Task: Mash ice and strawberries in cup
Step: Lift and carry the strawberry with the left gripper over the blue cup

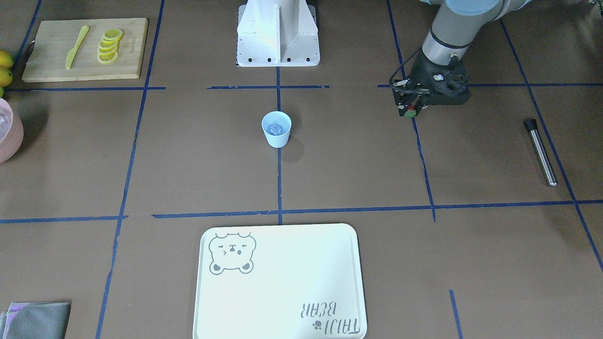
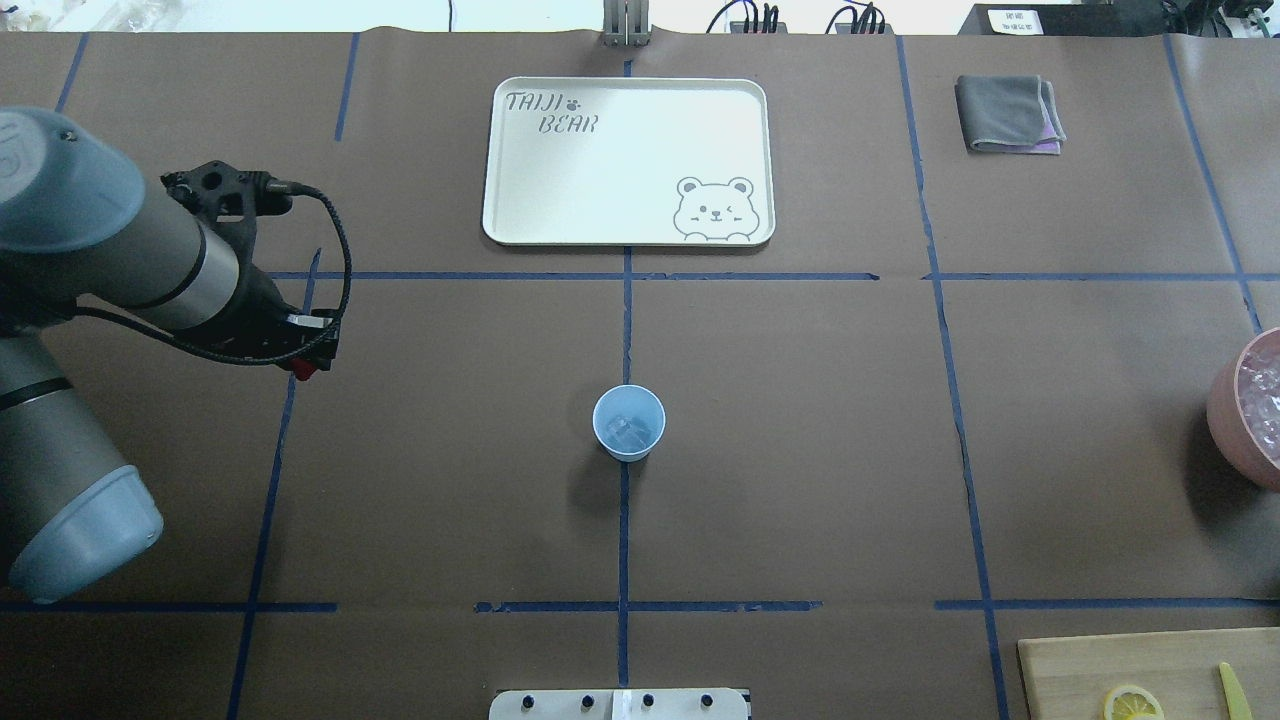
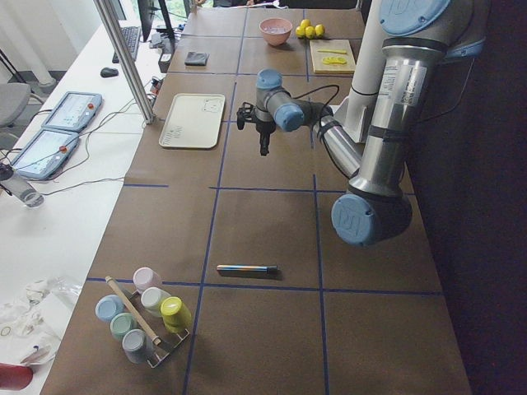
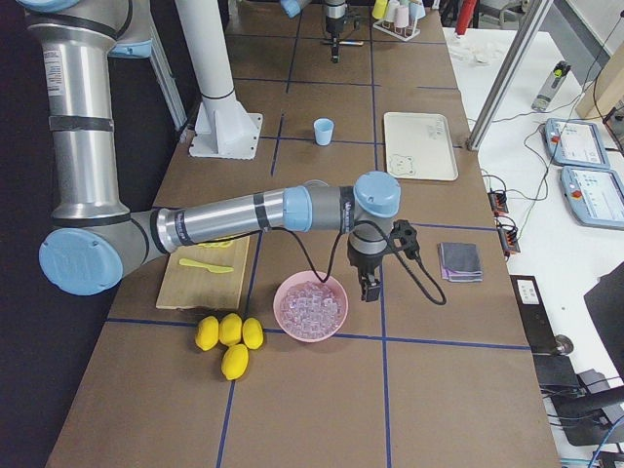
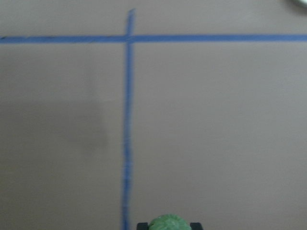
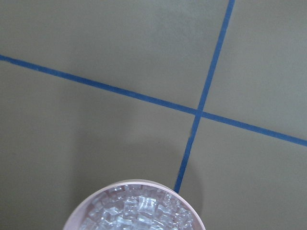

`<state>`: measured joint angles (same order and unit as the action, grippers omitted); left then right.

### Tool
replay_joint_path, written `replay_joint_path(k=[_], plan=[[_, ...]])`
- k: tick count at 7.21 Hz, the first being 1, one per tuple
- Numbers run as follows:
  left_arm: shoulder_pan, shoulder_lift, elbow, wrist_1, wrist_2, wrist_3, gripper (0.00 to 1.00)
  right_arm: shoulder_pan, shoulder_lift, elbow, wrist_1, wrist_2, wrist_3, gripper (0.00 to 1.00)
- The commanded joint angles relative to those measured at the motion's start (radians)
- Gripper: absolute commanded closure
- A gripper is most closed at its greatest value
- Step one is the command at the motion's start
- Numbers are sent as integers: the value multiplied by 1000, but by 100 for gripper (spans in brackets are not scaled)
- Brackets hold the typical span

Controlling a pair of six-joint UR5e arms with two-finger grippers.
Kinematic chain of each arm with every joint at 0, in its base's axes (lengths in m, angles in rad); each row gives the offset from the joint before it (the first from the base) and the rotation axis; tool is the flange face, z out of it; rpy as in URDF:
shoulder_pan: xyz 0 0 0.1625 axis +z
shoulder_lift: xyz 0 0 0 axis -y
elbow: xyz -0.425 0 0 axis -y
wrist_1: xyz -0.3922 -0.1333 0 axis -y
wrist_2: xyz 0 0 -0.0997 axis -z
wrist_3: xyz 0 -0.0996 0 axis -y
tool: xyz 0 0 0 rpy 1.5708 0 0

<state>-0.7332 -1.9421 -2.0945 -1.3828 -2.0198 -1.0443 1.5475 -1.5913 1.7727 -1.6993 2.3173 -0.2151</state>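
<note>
The light-blue cup (image 1: pixel 276 130) stands upright at the table's middle, with clear ice cubes (image 1: pixel 275 127) inside; both show from overhead, the cup (image 2: pixel 629 423) and the ice (image 2: pixel 627 431). My left gripper (image 1: pixel 410 108) hangs above the table well to the cup's side, shut on the small red strawberry (image 1: pixel 411 113) with its green cap (image 5: pixel 168 223). The strawberry's red tip (image 2: pixel 303 370) shows below the gripper from overhead. My right gripper (image 4: pixel 370 289) hangs beside the pink container; I cannot tell whether it is open or shut.
The pink container (image 4: pixel 312 308) holds many ice cubes at the table's right end. A cutting board (image 1: pixel 85 48) carries lemon slices and a yellow knife. A white bear tray (image 2: pixel 628 160), a metal muddler (image 1: pixel 540 151) and a grey cloth (image 2: pixel 1008 113) lie around.
</note>
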Motion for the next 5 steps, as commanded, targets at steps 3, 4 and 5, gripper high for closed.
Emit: replay_joint_path(k=[3, 4, 5], plan=[[86, -306, 155, 103, -2, -166, 100, 65, -93, -93, 182, 83, 22, 1], [118, -337, 189, 93, 1, -199, 100, 66, -93, -93, 182, 88, 73, 1], [138, -369, 218, 81, 1, -212, 100, 66, -92, -93, 182, 103, 110, 1]])
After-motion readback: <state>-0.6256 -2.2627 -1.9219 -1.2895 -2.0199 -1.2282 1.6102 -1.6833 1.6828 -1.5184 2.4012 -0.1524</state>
